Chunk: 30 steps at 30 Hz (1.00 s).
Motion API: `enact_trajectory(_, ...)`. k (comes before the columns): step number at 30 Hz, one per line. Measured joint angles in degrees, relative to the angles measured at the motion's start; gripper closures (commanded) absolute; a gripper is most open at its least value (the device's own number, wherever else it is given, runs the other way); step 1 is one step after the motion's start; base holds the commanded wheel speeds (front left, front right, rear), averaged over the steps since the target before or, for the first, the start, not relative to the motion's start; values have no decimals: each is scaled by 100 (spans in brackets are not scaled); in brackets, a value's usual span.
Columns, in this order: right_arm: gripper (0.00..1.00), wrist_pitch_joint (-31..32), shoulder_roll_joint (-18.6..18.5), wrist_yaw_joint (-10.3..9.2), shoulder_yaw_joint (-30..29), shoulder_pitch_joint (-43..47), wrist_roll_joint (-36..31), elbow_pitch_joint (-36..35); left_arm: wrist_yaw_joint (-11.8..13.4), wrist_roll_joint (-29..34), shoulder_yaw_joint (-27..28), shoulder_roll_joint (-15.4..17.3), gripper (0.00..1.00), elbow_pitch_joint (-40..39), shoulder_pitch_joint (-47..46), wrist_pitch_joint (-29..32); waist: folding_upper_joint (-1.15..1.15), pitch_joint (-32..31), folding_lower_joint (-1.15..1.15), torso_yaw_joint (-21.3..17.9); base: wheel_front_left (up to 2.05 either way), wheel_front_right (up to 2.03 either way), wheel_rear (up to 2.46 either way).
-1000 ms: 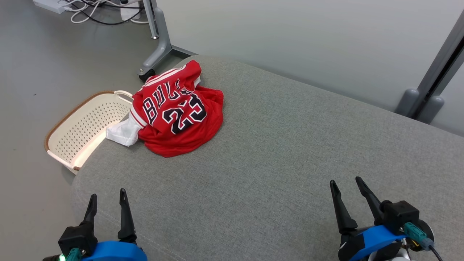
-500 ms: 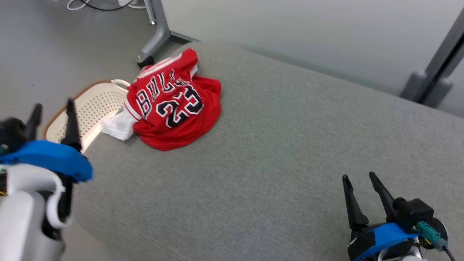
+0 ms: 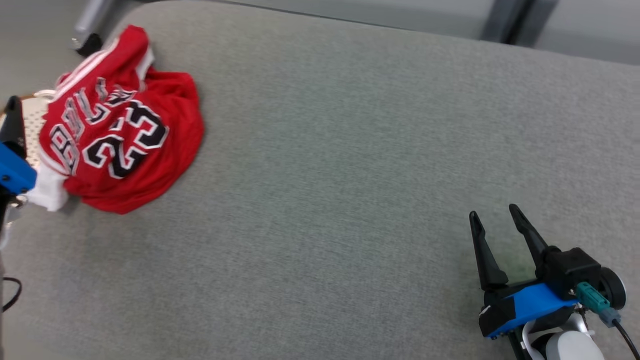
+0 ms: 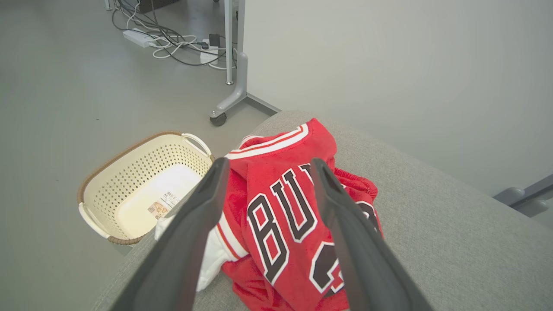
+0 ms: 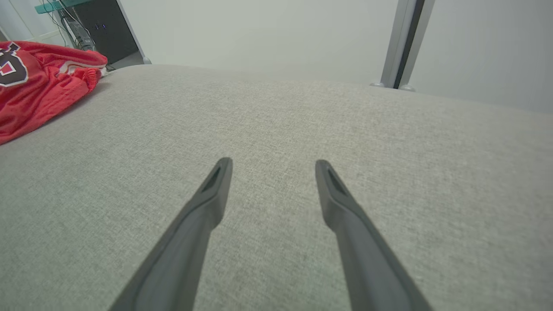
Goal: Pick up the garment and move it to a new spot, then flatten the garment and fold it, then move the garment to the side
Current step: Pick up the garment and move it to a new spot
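Looking along the left gripper (image 4: 270, 162): holding the jaws wide apart, gripping nothing, hanging in the air over the end of the grey cushion (image 4: 453, 242). Framing the red garment (image 4: 276, 224) between the two dark fingers (image 4: 185, 250) (black letters and part of a number showing in the gap). Lying crumpled below and beyond the tips, apparently not touching them. Resting at the cushion's rounded end, with a bit of white fabric (image 4: 211, 263) poking out on the near-left side. Sitting on the floor just past that end: a cream perforated basket (image 4: 113, 190) with a brown rim. Standing beyond it: a wheeled metal leg (image 4: 236, 86) and a tangle of cables (image 4: 173, 39).

Looking down from the head: bunching up at the upper left of the grey cushion, the garment's number 23 facing up. Peeking in at the left edge, just beside the white fabric: the blue and black of the left gripper. Resting at the lower right: the right gripper (image 3: 493, 211), spreading its fingers open, holding nothing, well apart from the garment.

Looking along the right gripper: gaping open over the grey cushion, pointing across it, with the garment lying far off at the upper left corner.
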Motion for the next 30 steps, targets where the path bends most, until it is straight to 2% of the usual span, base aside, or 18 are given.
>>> enact_trajectory(7,0,118,0,0,-34,4,-104,-302,-44,-197,85,241,0,415,-54,422,0,316,0,-481,0,0,0)
enact_trajectory(14,0,216,-1,0,-35,3,-177,-556,-113,-400,112,216,0,933,-121,573,0,592,-1,-803,0,0,0)
enact_trajectory(17,0,237,-1,0,-22,7,-176,-594,-2,-452,77,149,0,1101,-121,812,0,629,-1,-890,0,0,0)
enact_trajectory(18,0,238,-1,0,-26,8,-174,-601,-3,-534,77,107,50,1172,-120,920,0,635,-1,-917,0,0,0)
enact_trajectory(19,0,237,-1,0,-31,9,-159,-602,-16,-563,70,74,83,1209,-110,973,0,634,-1,-937,0,0,0)
enact_trajectory(20,0,237,-2,0,-35,13,-143,-602,-3,-571,64,42,100,1205,-101,1007,1,627,-1,-950,0,0,0)
enact_trajectory(24,0,221,-1,0,-35,24,-81,-579,0,-584,36,69,100,1168,-16,1054,0,567,-1,-982,0,0,0)
enact_trajectory(30,0,147,-1,0,-30,54,68,-438,-85,-381,-12,311,100,789,-55,839,0,278,-2,-885,0,0,0)
